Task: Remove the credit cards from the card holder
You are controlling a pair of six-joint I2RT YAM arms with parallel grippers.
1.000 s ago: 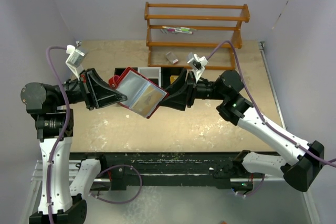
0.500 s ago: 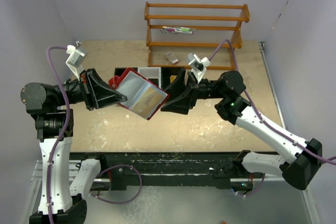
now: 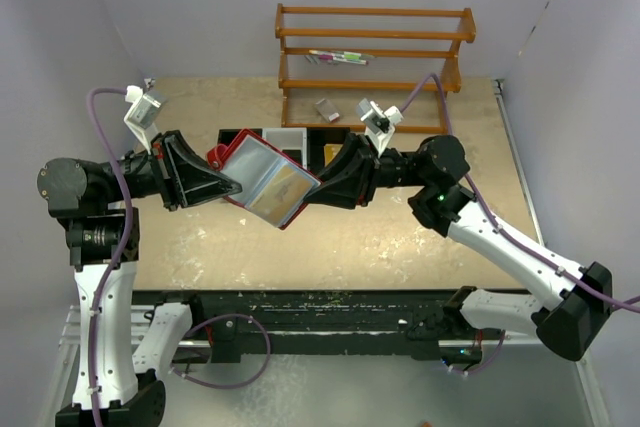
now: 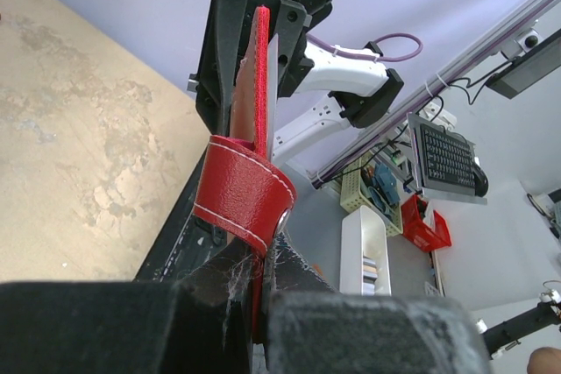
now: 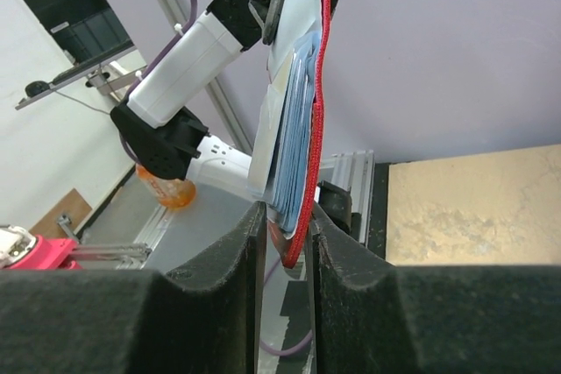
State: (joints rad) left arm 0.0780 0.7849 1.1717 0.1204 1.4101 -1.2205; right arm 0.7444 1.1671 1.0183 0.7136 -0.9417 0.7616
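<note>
- The table (image 3: 400,237) carries a wooden rack (image 3: 375,47) at its far edge. The work itself happens in the air above the table's middle, not on its surface.
- The left arm (image 3: 100,247) rises from its base and bends right, with its forearm level. The right arm (image 3: 500,242) reaches up and left from the other side, and its wrist points at the left arm's, so the two meet head-on.
- The card holder (image 3: 265,182) hangs between them, well above the table. It is opened flat with its clear sleeves facing up, and its snap tab curls beside the left fingers.
- The cards (image 5: 291,142) sit inside the sleeves as a thin grey-blue stack against the red cover, and a tan one shows through the plastic from above. None looks drawn out, so I judge the task barely begun: the holder is open and presented, and every card has yet to come out.
- The left gripper (image 3: 232,187) is pressed together on the holder's left edge and carries it.
- The right gripper (image 5: 287,247) has its jaws narrowly apart astride the opposite edge, with the sleeves and red cover between the fingers (image 5: 250,243). I cannot tell whether they press on a card or only flank it.
</note>
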